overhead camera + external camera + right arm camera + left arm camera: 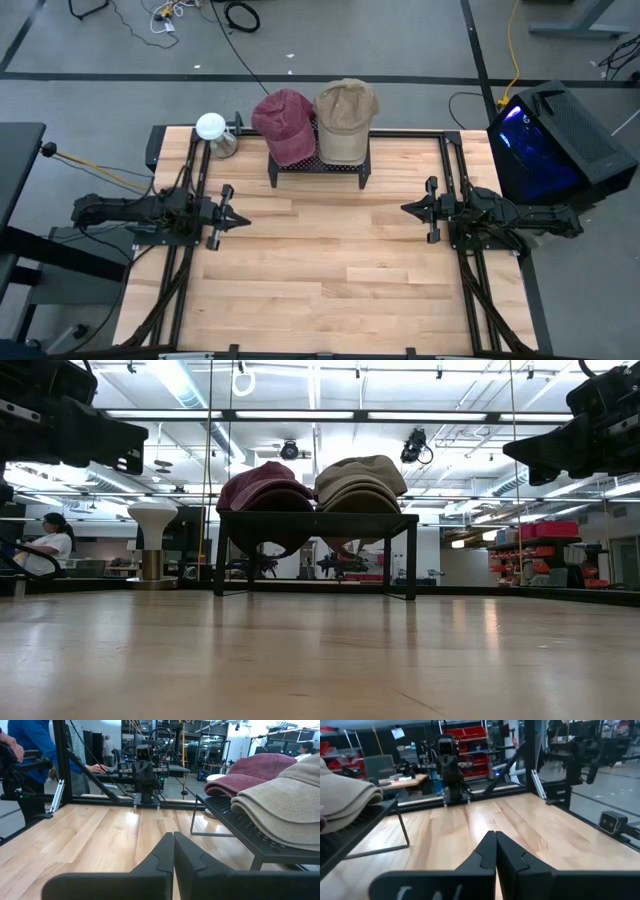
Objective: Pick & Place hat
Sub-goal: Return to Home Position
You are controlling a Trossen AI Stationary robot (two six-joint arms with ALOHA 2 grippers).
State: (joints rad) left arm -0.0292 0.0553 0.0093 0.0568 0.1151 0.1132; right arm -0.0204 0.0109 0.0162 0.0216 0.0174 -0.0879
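Table (320, 262); left gripper (243, 217), right gripper (406, 209) closed

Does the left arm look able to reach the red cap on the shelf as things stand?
Probably yes. The left claw, shut, faces bare table, and nothing lies between it and the shelf. The red cap sits uncovered on the end nearer that arm, beside the tan caps.
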